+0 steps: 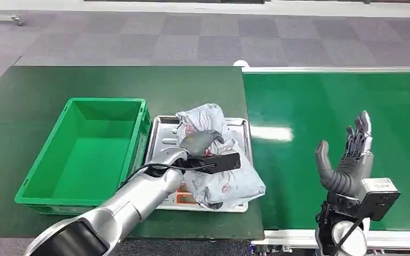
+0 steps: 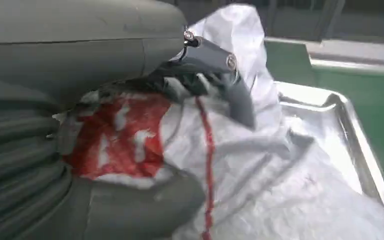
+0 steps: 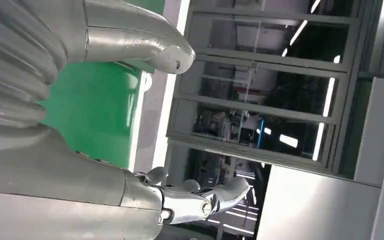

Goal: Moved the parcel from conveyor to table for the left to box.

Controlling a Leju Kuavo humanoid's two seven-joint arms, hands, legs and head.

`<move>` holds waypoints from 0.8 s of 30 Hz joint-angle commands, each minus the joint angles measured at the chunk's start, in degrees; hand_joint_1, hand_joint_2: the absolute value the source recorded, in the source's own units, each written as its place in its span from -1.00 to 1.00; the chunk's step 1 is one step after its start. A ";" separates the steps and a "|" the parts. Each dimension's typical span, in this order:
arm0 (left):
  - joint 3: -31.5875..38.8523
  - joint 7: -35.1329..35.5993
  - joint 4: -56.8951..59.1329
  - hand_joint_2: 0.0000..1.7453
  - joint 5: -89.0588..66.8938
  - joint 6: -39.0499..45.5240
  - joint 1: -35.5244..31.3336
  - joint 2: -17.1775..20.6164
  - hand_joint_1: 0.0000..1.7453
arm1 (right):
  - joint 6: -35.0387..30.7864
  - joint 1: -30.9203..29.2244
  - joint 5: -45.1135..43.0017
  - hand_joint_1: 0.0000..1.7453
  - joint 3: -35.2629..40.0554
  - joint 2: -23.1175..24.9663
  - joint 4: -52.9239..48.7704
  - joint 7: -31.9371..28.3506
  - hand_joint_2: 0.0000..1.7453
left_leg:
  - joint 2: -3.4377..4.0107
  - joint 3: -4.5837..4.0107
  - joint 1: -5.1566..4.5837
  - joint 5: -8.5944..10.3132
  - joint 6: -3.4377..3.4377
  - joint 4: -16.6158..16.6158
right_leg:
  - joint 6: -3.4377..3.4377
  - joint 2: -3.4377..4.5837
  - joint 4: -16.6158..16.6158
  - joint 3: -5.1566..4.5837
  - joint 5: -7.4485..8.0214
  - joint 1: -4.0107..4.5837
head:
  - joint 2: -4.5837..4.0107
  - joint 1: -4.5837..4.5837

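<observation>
The parcel (image 1: 213, 160), a crumpled grey bag with red print, is off the green conveyor (image 1: 336, 133) and lies on the metal tray (image 1: 163, 133) on the dark green surface (image 1: 32, 85), so the move to the table looks done. The left robot hand (image 1: 200, 144) has its fingers closed around the bag's bunched middle, while the right robot hand (image 1: 349, 160) stands over the belt with fingers spread, holding nothing. What is left is the boxing: the green box (image 1: 85, 154) just beside the tray has no parcel in it.
</observation>
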 commanded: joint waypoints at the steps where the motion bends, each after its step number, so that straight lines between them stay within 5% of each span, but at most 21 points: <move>1: 3.95 -1.44 -1.04 1.00 0.34 0.95 2.40 0.94 1.00 | 0.39 -2.21 0.31 -1.00 -0.89 1.67 4.86 0.04 1.00 | 0.19 0.07 0.02 0.03 -0.01 -0.11 | -0.05 0.19 -0.12 0.02 0.09 0.03 | 0.00 0.00; 13: 12.41 -13.13 -17.64 1.00 3.84 17.00 9.52 2.17 1.00 | 0.55 -1.82 -0.11 -1.00 -0.47 1.70 3.39 0.04 1.00 | 0.18 -0.05 0.01 0.01 -0.01 -0.03 | -0.05 0.17 -0.02 -0.12 0.06 0.02 | 0.00 0.00; 24: 21.23 -25.24 -37.86 1.00 3.92 41.68 16.76 4.42 1.00 | -0.92 0.50 -1.23 -1.00 -0.39 1.20 0.58 0.20 1.00 | 0.23 -0.12 0.02 0.04 -0.02 -0.07 | -0.08 0.22 -0.06 -0.20 0.10 0.04 | 0.00 0.00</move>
